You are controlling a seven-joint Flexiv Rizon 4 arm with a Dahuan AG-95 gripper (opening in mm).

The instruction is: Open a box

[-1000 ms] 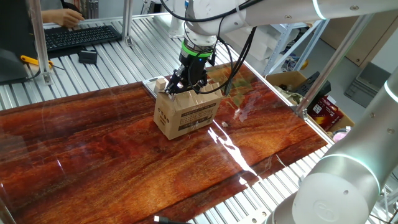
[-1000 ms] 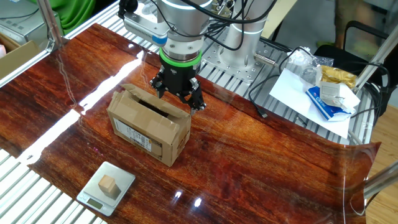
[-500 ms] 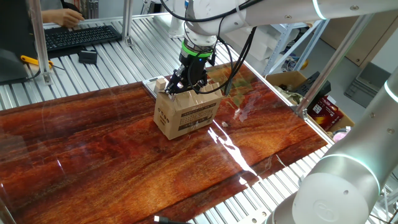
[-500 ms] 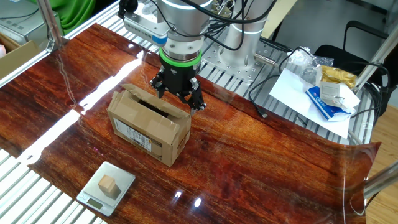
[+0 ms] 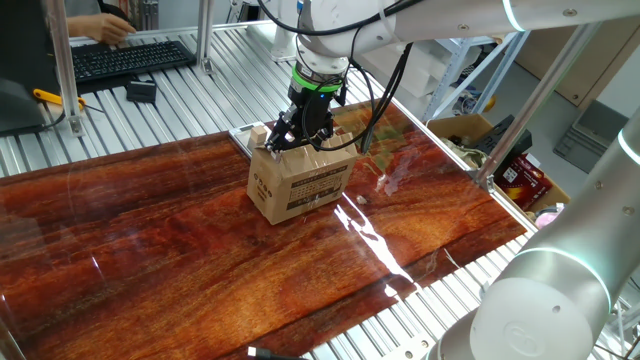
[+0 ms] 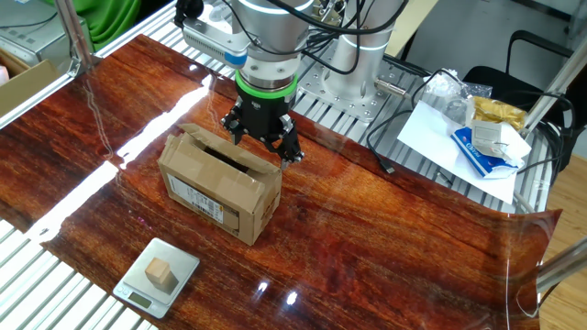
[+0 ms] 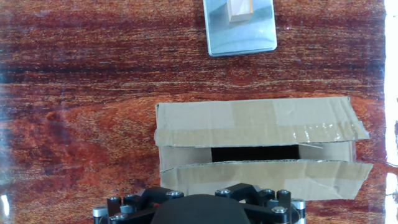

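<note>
Nothing has changed since a second ago: my hand (image 6: 261, 137) stays spread wide, gripping nothing, at the rear edge of the box (image 6: 220, 183), flaps ajar, mid-table (image 6: 385, 229).

White arm (image 5: 330, 25), green wrist ring (image 6: 265, 89), black screw-studded hand (image 6: 262, 139), black cables.

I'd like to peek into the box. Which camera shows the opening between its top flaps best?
The hand view: it looks straight down on the box, showing the dark gap between the flaps. The other fixed view shows the gap at a slant. In one fixed view, the hand hides the top.
</note>
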